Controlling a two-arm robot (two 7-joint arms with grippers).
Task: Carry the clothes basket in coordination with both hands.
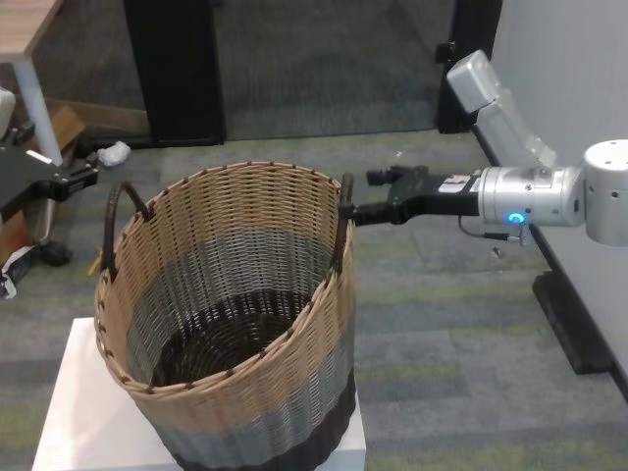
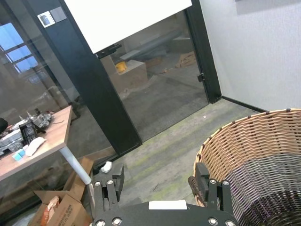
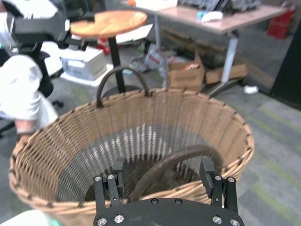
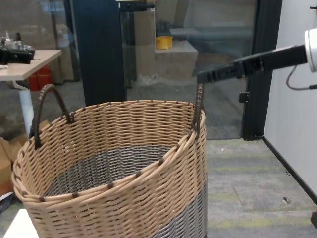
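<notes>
The clothes basket [image 1: 240, 231] stands upright on a white platform [image 1: 88, 412]. It is banded tan, grey and dark brown. My right gripper [image 1: 355, 211] is at the basket's right handle [image 1: 342, 231]. In the right wrist view this gripper [image 3: 162, 174] is open, with the handle loop [image 3: 164, 165] between its fingers. My left gripper [image 1: 88, 177] is off to the left of the left handle [image 1: 123, 211], apart from it. In the left wrist view it [image 2: 160, 186] is open, with the basket rim [image 2: 254, 127] beside one finger.
A black-framed glass door [image 1: 177, 69] stands behind the basket. A wooden desk [image 1: 25, 29] and cardboard boxes [image 2: 61, 209] are at the left. A grey wall [image 1: 569, 78] runs along the right. Carpeted floor [image 1: 461, 334] lies around the platform.
</notes>
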